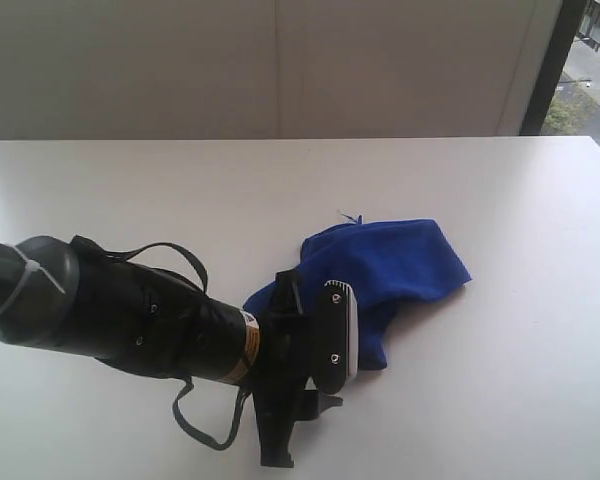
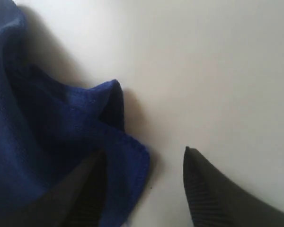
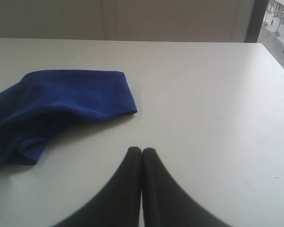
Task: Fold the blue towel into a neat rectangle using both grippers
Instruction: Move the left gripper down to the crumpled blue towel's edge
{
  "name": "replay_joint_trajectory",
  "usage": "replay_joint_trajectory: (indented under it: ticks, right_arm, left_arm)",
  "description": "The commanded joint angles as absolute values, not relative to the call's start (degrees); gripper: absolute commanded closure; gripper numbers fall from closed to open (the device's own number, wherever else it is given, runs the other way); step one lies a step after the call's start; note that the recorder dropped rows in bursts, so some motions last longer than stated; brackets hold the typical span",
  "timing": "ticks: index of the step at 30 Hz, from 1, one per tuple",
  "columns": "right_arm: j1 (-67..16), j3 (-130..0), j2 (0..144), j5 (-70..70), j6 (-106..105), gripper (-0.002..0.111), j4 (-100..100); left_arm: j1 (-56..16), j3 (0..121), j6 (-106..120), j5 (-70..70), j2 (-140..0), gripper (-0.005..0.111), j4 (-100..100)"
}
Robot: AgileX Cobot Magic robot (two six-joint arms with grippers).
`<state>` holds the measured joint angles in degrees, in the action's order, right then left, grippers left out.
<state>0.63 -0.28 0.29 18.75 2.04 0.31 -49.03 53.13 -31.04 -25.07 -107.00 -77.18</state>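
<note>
Exterior view gives me only the left arm's bulk over the blue towel (image 1: 390, 260). The wrist cameras show the fingers. The left gripper (image 2: 144, 151) is part open, one finger over the towel's hemmed edge and the other over bare table (image 2: 217, 71), with nothing pinched. The right gripper (image 3: 142, 150) has its fingers pressed together and empty, the towel lying well ahead of the tips. The cloth is deep blue, crumpled, with loose overlapping folds.

The exterior camera looked down across the white table (image 1: 500, 200) toward the wall (image 1: 180, 70) at twelve o'clock. Both wrist cameras hovered low, the left nearest; all shared the blue towel (image 1: 400, 260).
</note>
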Motion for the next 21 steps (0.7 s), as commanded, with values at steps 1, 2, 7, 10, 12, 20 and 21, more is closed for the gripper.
replay_joint_trajectory:
  ticks: [1, 2, 7, 10, 12, 20, 21]
  right_arm:
    - [0.6, 0.0, 0.0, 18.1, 1.7, 0.108, 0.4]
    - [0.6, 0.0, 0.0, 18.1, 1.7, 0.108, 0.4]
    - [0.6, 0.0, 0.0, 18.1, 1.7, 0.108, 0.4]
    - [0.6, 0.0, 0.0, 18.1, 1.7, 0.108, 0.4]
    - [0.6, 0.0, 0.0, 18.1, 1.7, 0.108, 0.4]
    - [0.6, 0.0, 0.0, 18.1, 1.7, 0.108, 0.4]
    - [0.6, 0.0, 0.0, 18.1, 1.7, 0.108, 0.4]
  left_arm:
    - [-49.4, 53.4, -31.0, -24.4, -108.6, 0.052, -76.6]
    - [-49.4, 53.4, -31.0, -24.1, -109.0, 0.052, -76.3]
    - [-49.4, 54.3, -29.5, -23.5, -110.6, 0.052, -73.3]
    - [-49.4, 55.7, -29.5, -21.9, -111.9, 0.053, -71.8]
    - [-49.4, 56.8, -29.6, -20.5, -112.9, 0.054, -71.7]
    - [-49.4, 56.7, -29.6, -18.0, -113.4, 0.080, -71.5]
    - [-49.4, 56.7, -29.6, -18.0, -113.4, 0.084, -71.5]
